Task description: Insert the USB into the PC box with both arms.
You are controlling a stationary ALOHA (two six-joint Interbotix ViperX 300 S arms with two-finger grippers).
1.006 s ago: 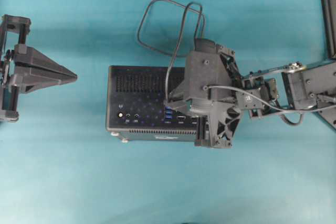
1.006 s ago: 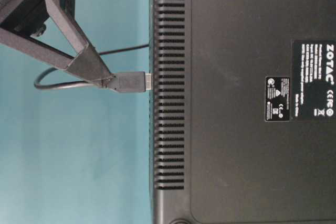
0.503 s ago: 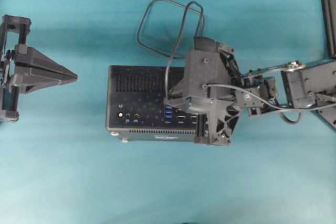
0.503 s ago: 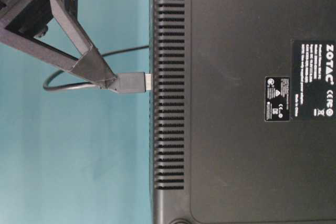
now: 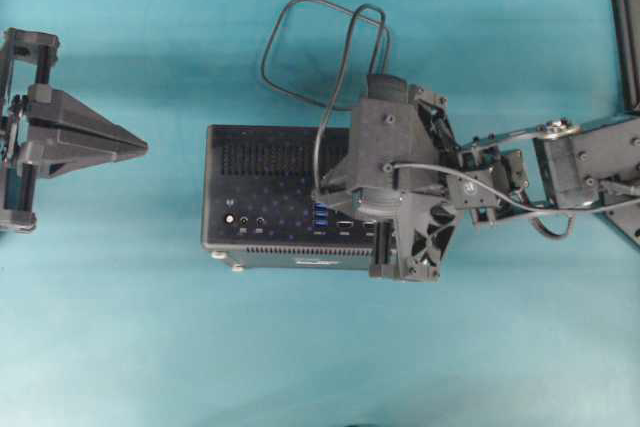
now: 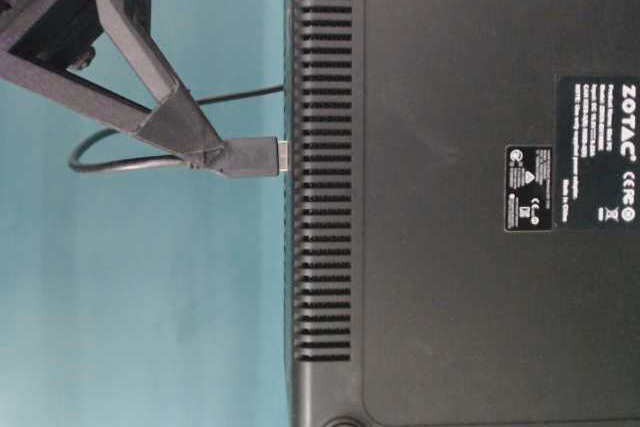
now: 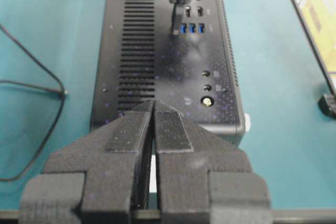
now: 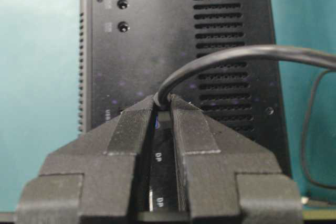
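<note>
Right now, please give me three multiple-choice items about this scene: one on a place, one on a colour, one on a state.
1. Where is the left end effector?
A. Above the table, apart from the black rectangular vented PC box
B. Pressing on the box
C. Beneath the box

2. What colour are the stacked ports beside the plug?
A. Red
B. Blue
C. Yellow

3. What is the right end effector doing?
A. Standing open and empty
B. Gripping the thin black USB cable's plug
C. Holding a silver foot

Answers: 1 A, teal cloth shows between them from overhead. 2 B, seen from the left wrist. 3 B, its tips pinch the plug's rear at table level.
</note>
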